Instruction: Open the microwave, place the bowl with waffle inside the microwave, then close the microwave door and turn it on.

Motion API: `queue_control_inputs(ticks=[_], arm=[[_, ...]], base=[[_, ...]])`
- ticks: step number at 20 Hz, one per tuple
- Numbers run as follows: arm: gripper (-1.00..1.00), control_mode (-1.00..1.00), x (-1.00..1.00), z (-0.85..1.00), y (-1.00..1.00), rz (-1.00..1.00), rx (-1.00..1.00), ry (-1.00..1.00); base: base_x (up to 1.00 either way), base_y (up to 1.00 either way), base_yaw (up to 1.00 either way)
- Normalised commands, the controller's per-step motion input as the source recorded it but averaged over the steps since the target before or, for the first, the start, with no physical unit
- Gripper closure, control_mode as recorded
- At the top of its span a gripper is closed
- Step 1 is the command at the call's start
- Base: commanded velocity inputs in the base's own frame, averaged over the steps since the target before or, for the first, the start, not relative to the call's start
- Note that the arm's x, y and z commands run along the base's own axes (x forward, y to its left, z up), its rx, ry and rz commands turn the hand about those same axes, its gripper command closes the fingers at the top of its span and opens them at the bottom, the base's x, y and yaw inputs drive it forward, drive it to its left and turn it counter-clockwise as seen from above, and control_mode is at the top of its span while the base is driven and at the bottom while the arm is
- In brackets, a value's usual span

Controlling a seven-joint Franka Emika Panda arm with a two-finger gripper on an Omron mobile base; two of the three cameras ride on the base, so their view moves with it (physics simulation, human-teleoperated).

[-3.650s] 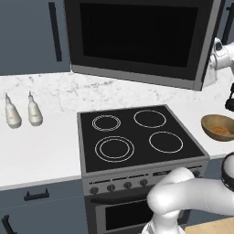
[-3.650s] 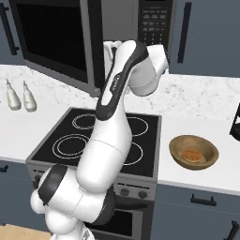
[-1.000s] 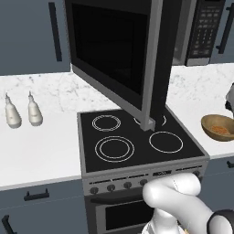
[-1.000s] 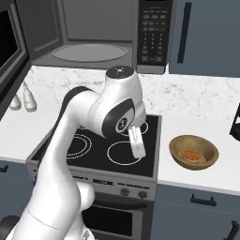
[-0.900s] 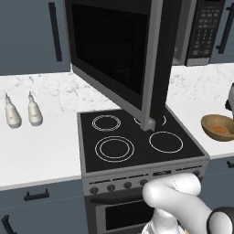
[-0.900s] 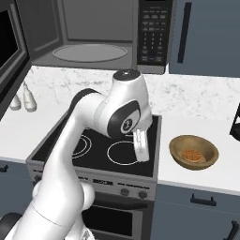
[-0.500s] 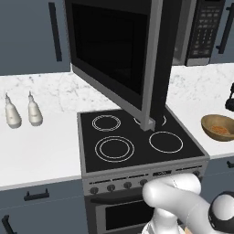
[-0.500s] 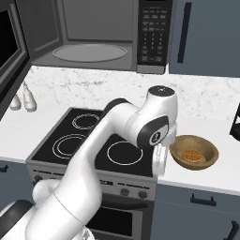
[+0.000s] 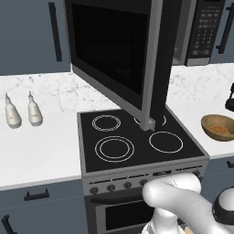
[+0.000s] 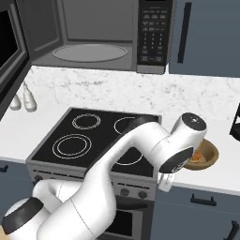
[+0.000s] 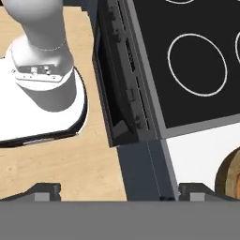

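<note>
The microwave (image 10: 93, 35) stands open, its grey cavity and glass turntable bare. The microwave door (image 9: 114, 55) is swung out to the left, over the stove. The brown bowl (image 9: 219, 127) with the orange waffle (image 9: 222, 130) sits on the counter right of the stove. In the right base view my forearm covers the left part of the bowl (image 10: 206, 154). My gripper (image 10: 165, 182) hangs low at the counter's front edge, just left of the bowl and below it. In the hand view the gripper (image 11: 119, 192) is open with nothing between its fingertips (image 11: 47, 190), and the bowl's rim (image 11: 232, 176) shows at the lower right.
The black stove top (image 9: 137, 141) with its burner rings lies under the open door. Two white bottles (image 9: 20, 114) stand on the left counter. A black appliance (image 10: 236, 122) stands at the far right. The oven front with knobs (image 11: 122, 93) is close to the hand.
The microwave door, partly open in the earliest frames, now stands wider open. Over the last second my arm has swung right and down, from above the stove to the counter edge beside the bowl.
</note>
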Motion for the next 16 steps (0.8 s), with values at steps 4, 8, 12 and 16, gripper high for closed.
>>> queue_control_inputs(ticks=[4, 8, 12, 16], arm=[[-1.0, -1.0, 0.06, -0.32, 0.0, -0.23, 0.03, -0.24], [-1.0, -1.0, 0.3, -0.28, 0.0, -0.17, 0.0, -0.21], [-1.0, -1.0, 0.4, -0.13, 0.0, -0.05, 0.0, -0.17], [-1.0, -1.0, 0.39, -0.01, -0.06, 0.0, 0.0, -0.07]], base=[[0.0, 0.0, 0.0], [0.0, 0.0, 0.0], [0.0, 0.0, 0.0], [0.0, 0.0, 0.0]])
